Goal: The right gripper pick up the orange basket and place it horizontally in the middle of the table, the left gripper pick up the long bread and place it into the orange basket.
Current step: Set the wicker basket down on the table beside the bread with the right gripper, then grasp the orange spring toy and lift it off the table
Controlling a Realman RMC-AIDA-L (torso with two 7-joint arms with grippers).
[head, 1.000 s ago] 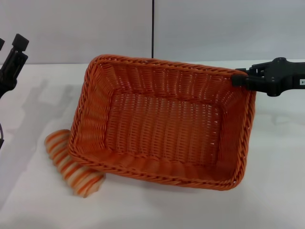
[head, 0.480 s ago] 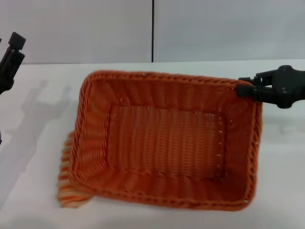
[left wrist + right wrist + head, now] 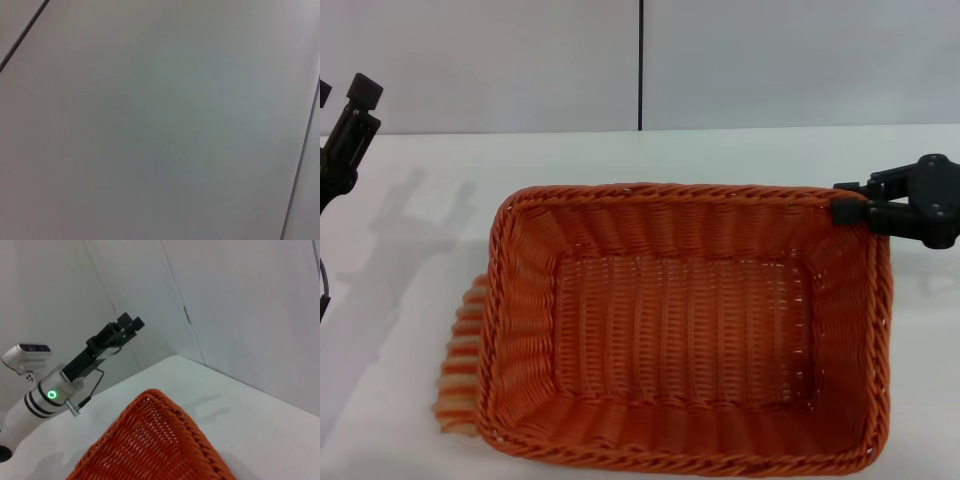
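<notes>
One pincer: my right pincer (image 3: 855, 205) clamps the rectangular orange woven wicker basket's (image 3: 685, 320) far corner, to lay it level.
Left pincer (image 3: 350, 120): raised aside, open and empty.
Striped loaf (image 3: 460, 365): left of basket, part-covered.

I see a plain white surface (image 3: 720, 160). The orange basket (image 3: 685, 325) fills its middle, lying lengthwise across. At the basket's eight o'clock the long bread (image 3: 460, 365) lies, partly hidden beneath the rim.

— What's the orange basket (image 3: 685, 335) made of?
— You're looking at woven wicker, rough and ribbed, with a braided rim and a slight sheen.

— And the table (image 3: 720, 155)?
— Smooth, white and matt. At the basket's eight o'clock, the long bread (image 3: 460, 365) looks ridged and dull.

— The pincers?
— The right pincer (image 3: 850, 205) and left pincer (image 3: 355, 115) look like matt black plastic or metal.
</notes>
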